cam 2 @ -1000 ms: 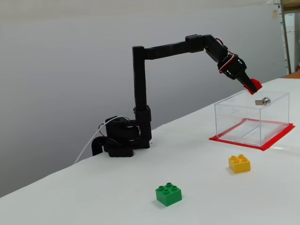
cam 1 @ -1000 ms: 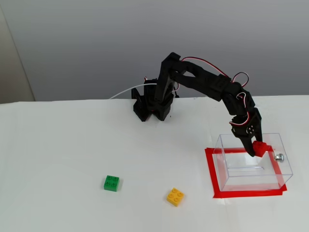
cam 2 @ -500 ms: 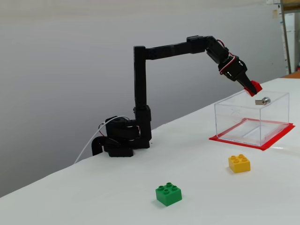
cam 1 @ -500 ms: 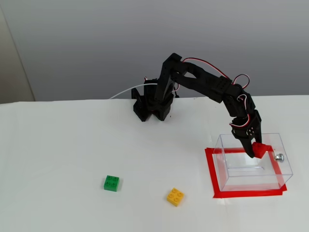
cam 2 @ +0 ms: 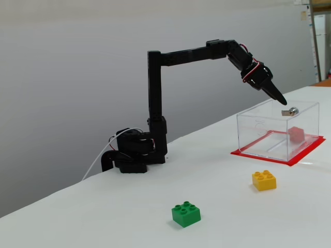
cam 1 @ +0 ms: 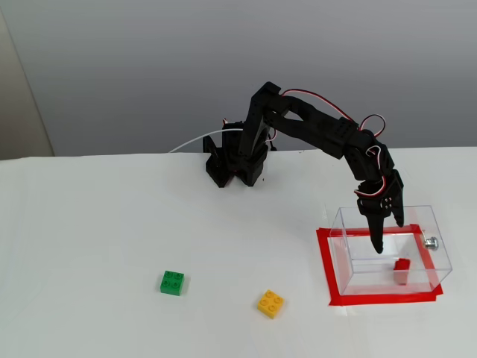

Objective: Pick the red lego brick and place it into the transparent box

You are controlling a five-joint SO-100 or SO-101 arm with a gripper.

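The red lego brick (cam 1: 402, 270) (cam 2: 295, 134) is inside the transparent box (cam 1: 339, 257) (cam 2: 258, 129), low down near its right side in both fixed views and free of the gripper. Whether it rests flat on the floor is unclear. The gripper (cam 1: 389, 237) (cam 2: 280, 98) hangs over the box's open top, its fingers spread open and pointing down with nothing between them. A small silver knob (cam 1: 430, 242) sits on the box's right wall.
Red tape (cam 1: 325, 268) frames the box on the white table. A green brick (cam 1: 172, 283) (cam 2: 186, 214) and a yellow-orange brick (cam 1: 270, 303) (cam 2: 264, 180) lie on the table left of the box. The arm's base (cam 1: 235, 160) stands at the back.
The gripper was shut on the red brick above the box; it has opened and the brick has dropped into the box. The arm has hardly moved.
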